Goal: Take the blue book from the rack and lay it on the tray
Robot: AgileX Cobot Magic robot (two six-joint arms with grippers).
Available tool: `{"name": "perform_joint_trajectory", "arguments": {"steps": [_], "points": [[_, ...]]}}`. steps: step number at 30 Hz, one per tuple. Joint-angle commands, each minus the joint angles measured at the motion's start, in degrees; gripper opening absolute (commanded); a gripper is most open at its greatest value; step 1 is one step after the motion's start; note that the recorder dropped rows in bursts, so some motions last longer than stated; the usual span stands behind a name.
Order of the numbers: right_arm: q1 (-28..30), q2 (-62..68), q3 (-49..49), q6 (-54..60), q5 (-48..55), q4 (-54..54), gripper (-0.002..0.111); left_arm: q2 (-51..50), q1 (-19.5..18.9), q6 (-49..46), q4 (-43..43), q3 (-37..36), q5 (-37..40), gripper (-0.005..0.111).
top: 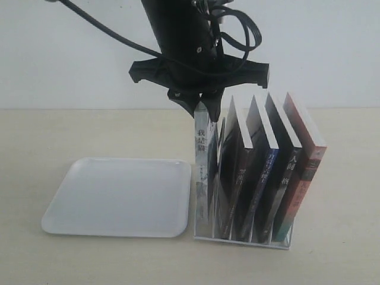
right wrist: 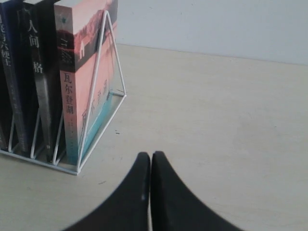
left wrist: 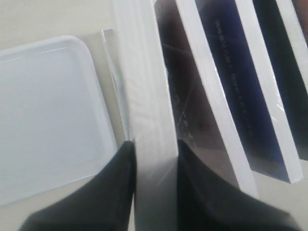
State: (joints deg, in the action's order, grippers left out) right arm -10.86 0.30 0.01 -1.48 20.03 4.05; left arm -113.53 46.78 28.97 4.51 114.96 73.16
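Observation:
The blue book stands in the white wire rack, third from the left, with white characters on its blue spine and its blue side in the left wrist view. My left gripper is above the rack's left end. It is shut on the top edge of another book there, a pale grey-spined book, whose white edge runs between the black fingers. The white tray lies flat to the left of the rack, and its corner lies beside the held book. My right gripper is shut on nothing, over bare table.
A black-spined book stands between the held book and the blue one. Another black-spined book and a pink-and-red book fill the slots on the right. The beige table surrounds the rack, and a pale wall stands behind it.

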Motion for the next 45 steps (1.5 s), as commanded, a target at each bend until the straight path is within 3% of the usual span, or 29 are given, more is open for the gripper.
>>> {"name": "perform_joint_trajectory", "arguments": {"steps": [1, 45], "points": [[-0.2, -0.3, 0.0, 0.2, -0.2, 0.5, 0.000, 1.2, 0.1, 0.2, -1.0, 1.5, -3.2, 0.004], [-0.2, -0.3, 0.0, 0.2, -0.3, 0.5, 0.000, -2.4, 0.1, 1.1, 1.4, 1.2, -3.2, 0.004]]}}
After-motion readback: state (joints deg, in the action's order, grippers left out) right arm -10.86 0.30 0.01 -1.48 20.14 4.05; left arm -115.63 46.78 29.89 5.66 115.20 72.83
